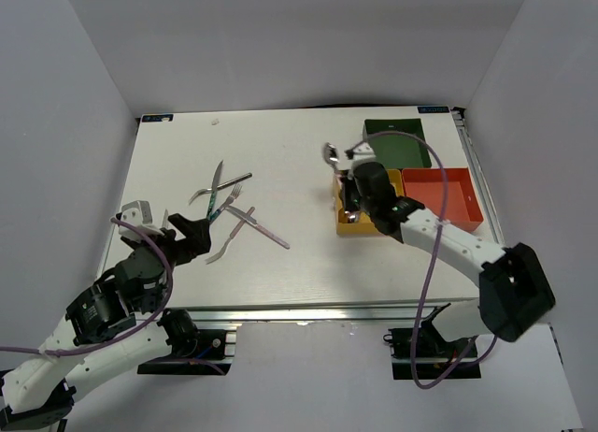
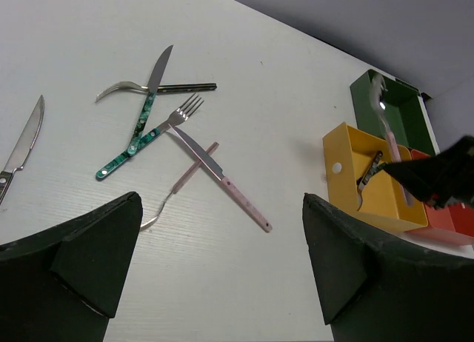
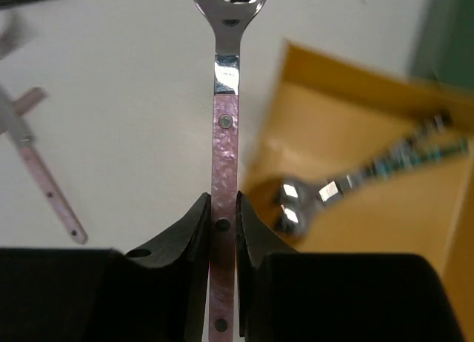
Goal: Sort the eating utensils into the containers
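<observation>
Nearest the lens: the right end effector [image 3: 224,209] is seen clamped on the handle of a pink-handled spoon [image 3: 224,127], with the bowl pointing away.
Held spoon's place: it is carried clear of the table [image 1: 280,151], at the left edge of the yellow tray [image 1: 358,230]. In the left wrist view it is shown upright, bowl uppermost.
Left side: the left end effector [image 2: 221,209] is held with its fingers wide apart and nothing between them, near the loose utensils.
Right wrist view: a teal-handled spoon [image 3: 333,186] is shown lying inside the yellow tray.
Left wrist view only: the crossings are made plain. A teal-handled knife [image 2: 148,105] is laid over a black-handled fork [image 2: 159,87] and crossed by a teal-handled fork [image 2: 178,116]. A pink-handled knife [image 2: 222,180] is laid across a pink-handled piece [image 2: 194,168] whose head is partly hidden. An edge knife [image 2: 22,146] is cut off at the left of the frame.
Top view only: the dark green tray [image 1: 394,142] is placed behind the yellow tray, and the red tray [image 1: 444,198] to its right.
Trays counted: three.
Utensils counted: nine, of which six are loose, one is held and two are in a tray.
</observation>
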Action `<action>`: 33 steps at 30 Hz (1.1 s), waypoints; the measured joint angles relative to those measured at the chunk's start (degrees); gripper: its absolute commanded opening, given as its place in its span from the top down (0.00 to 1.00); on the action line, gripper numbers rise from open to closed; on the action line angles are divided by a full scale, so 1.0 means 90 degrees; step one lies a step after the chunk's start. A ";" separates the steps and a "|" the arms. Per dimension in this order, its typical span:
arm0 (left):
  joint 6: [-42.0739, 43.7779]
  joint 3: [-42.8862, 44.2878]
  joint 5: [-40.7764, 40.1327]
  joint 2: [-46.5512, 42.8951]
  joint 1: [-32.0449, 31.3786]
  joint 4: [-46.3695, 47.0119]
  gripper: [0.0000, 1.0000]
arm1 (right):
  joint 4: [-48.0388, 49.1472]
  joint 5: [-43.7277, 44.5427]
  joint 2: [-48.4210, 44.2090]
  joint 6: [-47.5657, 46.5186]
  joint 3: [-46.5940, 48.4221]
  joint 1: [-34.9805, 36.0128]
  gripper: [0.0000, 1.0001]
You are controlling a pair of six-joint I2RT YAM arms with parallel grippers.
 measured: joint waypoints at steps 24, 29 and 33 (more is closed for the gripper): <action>-0.0010 -0.0002 0.0010 0.0044 0.0005 0.0039 0.02 | -0.3517 0.3203 0.1241 0.7439 0.0957 -0.0364 1.00; -0.0010 0.0000 0.0010 0.0044 0.0005 0.0039 0.02 | -0.3577 0.3162 0.1370 0.7587 0.1064 -0.0359 0.84; -0.0007 0.0000 0.0010 0.0044 0.0005 0.0039 0.02 | -0.3604 0.3164 0.1382 0.7682 0.1078 -0.0359 0.44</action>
